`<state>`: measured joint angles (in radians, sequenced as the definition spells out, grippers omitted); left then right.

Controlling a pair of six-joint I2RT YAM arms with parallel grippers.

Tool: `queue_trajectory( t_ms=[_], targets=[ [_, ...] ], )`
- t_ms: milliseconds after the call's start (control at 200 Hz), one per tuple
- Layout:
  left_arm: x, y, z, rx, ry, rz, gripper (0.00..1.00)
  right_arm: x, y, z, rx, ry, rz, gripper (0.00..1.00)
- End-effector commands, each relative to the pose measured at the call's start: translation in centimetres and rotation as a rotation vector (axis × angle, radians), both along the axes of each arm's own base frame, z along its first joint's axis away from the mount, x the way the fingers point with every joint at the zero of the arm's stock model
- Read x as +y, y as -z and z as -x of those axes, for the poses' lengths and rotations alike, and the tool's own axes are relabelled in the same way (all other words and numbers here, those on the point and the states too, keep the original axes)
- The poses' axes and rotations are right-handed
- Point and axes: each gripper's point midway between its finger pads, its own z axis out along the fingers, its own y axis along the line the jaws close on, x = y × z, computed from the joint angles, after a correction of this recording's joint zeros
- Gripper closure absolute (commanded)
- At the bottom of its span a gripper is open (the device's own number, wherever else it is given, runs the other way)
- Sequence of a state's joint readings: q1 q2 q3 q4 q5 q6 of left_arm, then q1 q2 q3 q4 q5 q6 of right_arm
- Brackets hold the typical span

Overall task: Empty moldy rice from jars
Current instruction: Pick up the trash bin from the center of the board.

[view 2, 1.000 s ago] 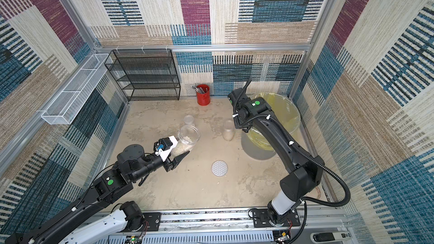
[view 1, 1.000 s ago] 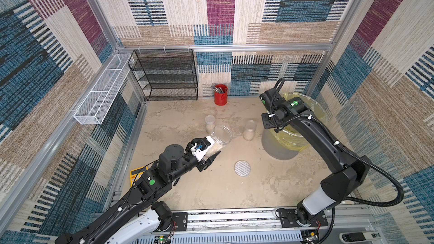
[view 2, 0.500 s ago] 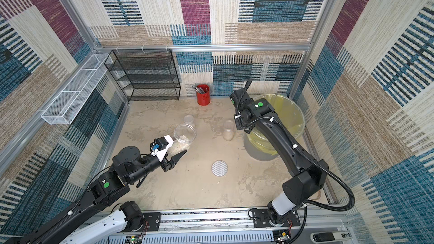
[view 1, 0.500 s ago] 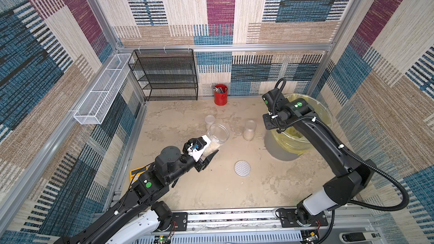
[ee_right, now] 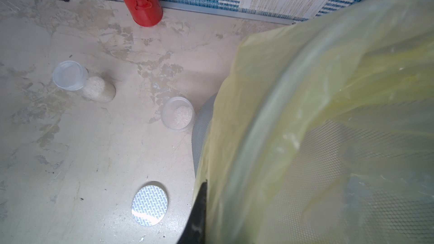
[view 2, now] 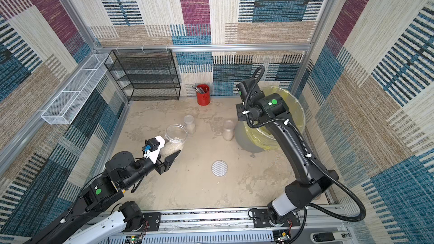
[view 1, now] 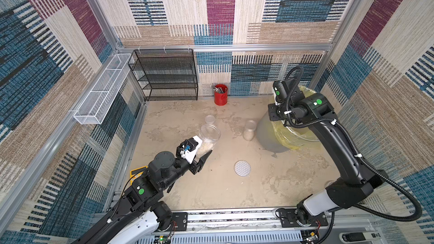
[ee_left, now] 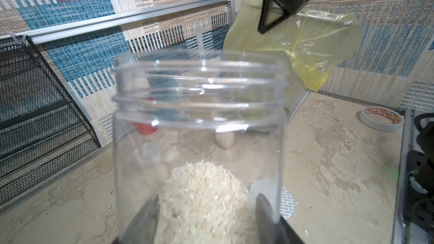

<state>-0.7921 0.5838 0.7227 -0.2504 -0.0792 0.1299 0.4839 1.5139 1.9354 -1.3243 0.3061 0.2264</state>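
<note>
The rice [ee_left: 202, 198] lay heaped in the bottom of the big jar [view 1: 209, 134], which stood roughly upright with its open mouth uppermost, near the middle of the table [view 1: 211, 191]. The left gripper [view 1: 202, 150] was clamped across its base from the near side. The bin [view 1: 267, 137] lay well apart to the jar's right, tipped away from it. The right gripper [ee_left: 264, 25] was apparently pinching its yellow liner [ee_left: 305, 38]. The left gripper would have to carry the jar rightward.
</note>
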Motion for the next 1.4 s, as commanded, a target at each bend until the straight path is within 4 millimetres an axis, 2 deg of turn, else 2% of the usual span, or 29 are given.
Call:
queue_trajectory(
  t_ms=[0,145,300,586,736,806,921,1087,1172,1332,1392],
  targets=[
    [0.6,-0.6,-0.2,0.007,-0.038,0.037,0.72,-1.0,-2.2,0.6,-0.064,0.025,0.001,0.98],
    [0.9,-0.8,0.0,0.011,-0.044,0.042,0.72,-1.2,-4.6,0.6,-0.128,0.035,-0.028,0.98],
    [1.2,-0.9,0.0,0.015,-0.054,0.039,0.72,-0.1,-9.6,1.1,-0.243,-0.018,-0.141,0.97],
    [2.5,-1.1,0.0,0.035,-0.117,0.063,0.72,2.9,-15.1,3.0,-0.368,-0.214,-0.307,0.98],
    [3.3,-1.0,0.2,0.037,-0.146,0.100,0.72,5.7,-19.4,5.3,-0.488,-0.417,-0.447,0.97],
    [3.9,-1.0,0.3,0.033,-0.169,0.113,0.72,6.4,-20.7,5.8,-0.523,-0.461,-0.481,0.97],
    [5.1,-1.0,0.6,0.035,-0.211,0.130,0.72,8.5,-21.0,5.8,-0.513,-0.563,-0.521,0.97],
    [7.8,-1.2,1.3,0.044,-0.298,0.193,0.72,13.4,-20.7,6.9,-0.504,-0.724,-0.527,0.97],
    [9.0,-1.3,1.8,0.042,-0.333,0.231,0.72,16.3,-19.8,7.5,-0.479,-0.804,-0.524,0.97],
    [11.3,-1.2,2.6,0.023,-0.397,0.246,0.72,20.9,-16.7,6.4,-0.415,-0.860,-0.460,0.98],
    [12.0,-1.0,2.9,0.021,-0.415,0.248,0.72,22.8,-15.7,6.8,-0.396,-0.908,-0.435,0.98]
  ],
)
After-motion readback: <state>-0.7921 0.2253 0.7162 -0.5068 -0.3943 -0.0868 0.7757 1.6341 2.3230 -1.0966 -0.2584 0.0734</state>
